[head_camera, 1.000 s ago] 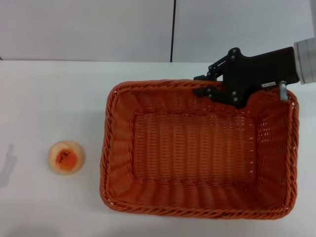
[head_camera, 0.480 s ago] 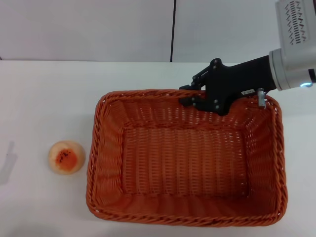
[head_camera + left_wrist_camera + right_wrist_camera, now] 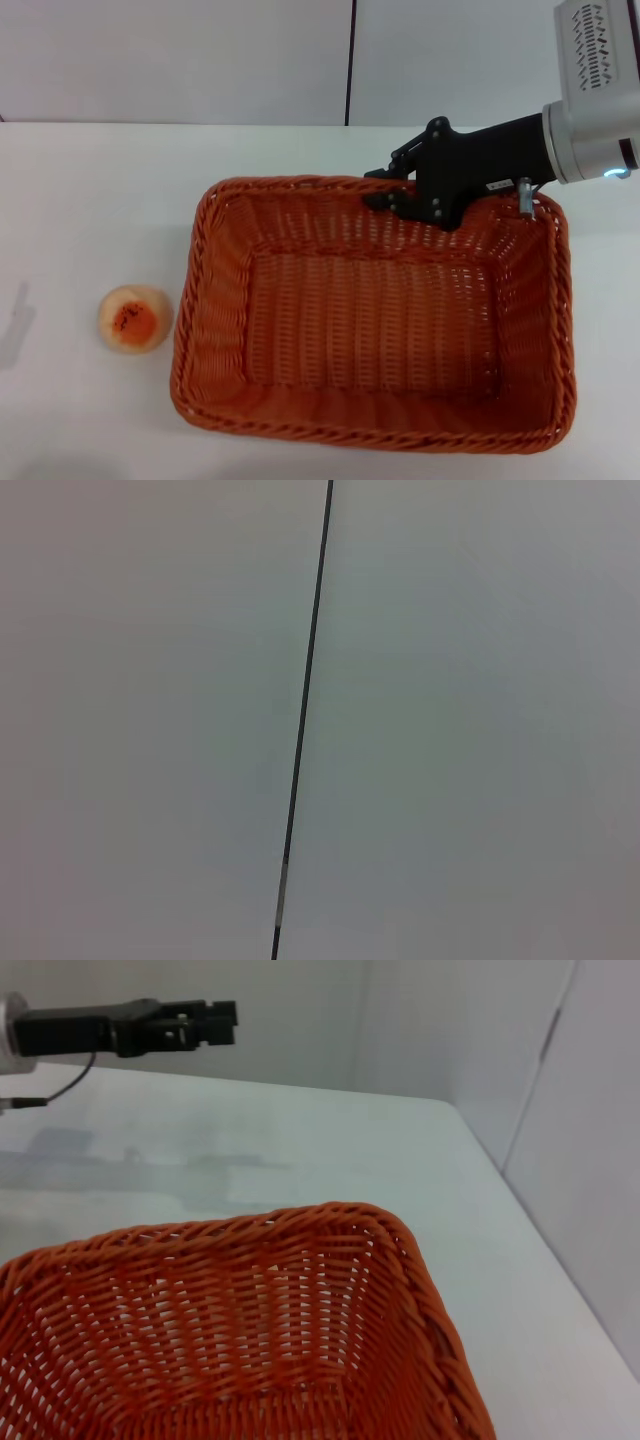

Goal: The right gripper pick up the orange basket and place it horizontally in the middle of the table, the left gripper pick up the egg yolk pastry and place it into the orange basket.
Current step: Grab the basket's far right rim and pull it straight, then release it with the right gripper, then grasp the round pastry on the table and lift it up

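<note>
The right gripper [image 3: 385,187] is clamped on the far rim of the orange basket [image 3: 370,320], at about 12 o'clock of the basket, which lies lengthwise on the table [image 3: 90,200], the egg yolk pastry [image 3: 134,318] at its 9 o'clock, just apart, speckled face up.

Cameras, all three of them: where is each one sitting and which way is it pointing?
Head view: on the robot's head, looking down at the table, orange basket and egg yolk pastry; right gripper at the basket's far rim.
Left wrist view: faces a blank wall with one dark seam; no body shows.
Right wrist view: looks over the basket's corner; left gripper hangs beyond.
Head and right wrist views share the basket.
</note>
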Available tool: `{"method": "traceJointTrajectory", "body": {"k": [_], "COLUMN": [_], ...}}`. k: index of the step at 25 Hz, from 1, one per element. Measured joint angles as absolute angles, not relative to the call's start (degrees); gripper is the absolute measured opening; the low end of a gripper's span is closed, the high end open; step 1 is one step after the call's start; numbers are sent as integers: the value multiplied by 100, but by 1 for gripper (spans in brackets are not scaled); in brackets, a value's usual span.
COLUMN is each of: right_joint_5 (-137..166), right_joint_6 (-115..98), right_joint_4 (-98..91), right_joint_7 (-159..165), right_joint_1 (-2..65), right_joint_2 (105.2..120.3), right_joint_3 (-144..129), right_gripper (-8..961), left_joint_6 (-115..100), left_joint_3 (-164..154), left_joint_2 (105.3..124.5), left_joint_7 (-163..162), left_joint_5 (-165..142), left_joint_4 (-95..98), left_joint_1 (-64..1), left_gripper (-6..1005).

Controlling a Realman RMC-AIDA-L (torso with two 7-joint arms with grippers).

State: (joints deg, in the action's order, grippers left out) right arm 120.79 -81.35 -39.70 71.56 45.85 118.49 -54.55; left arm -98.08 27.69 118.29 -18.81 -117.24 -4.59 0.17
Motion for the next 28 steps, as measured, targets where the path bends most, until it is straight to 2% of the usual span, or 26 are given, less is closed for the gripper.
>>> {"method": "traceJointTrajectory", "body": {"k": [16, 22, 26, 28], "right_joint_5": [11614, 11211, 10624, 10216], "right_joint_6": [-8095, -8470, -8785, -8951], "right_joint_4": [-3821, -4123, -4477, -4717], "right_joint_7": [7349, 7359, 7480, 7579], "right_joint_1": [4421, 4130, 3706, 3401], "right_joint_2": [11869, 11869, 11863, 11857], "right_joint_3": [-5385, -5363, -5359, -5358], "right_gripper": [269, 519, 702, 709], "left_joint_6": [-9825, -9938, -10074, -10209], "left_joint_3": [2778, 2771, 2747, 2610], "left_joint_2": [11824, 11809, 11799, 11797], "left_joint_7": [-1936, -2009, -2249, -2619], "left_joint_5": [-11727, -11737, -11750, -11775], "left_joint_4": [-375, -287, -105, 234], "left_joint_1": [38, 38, -3, -111], "left_gripper": [821, 821, 821, 821]}}
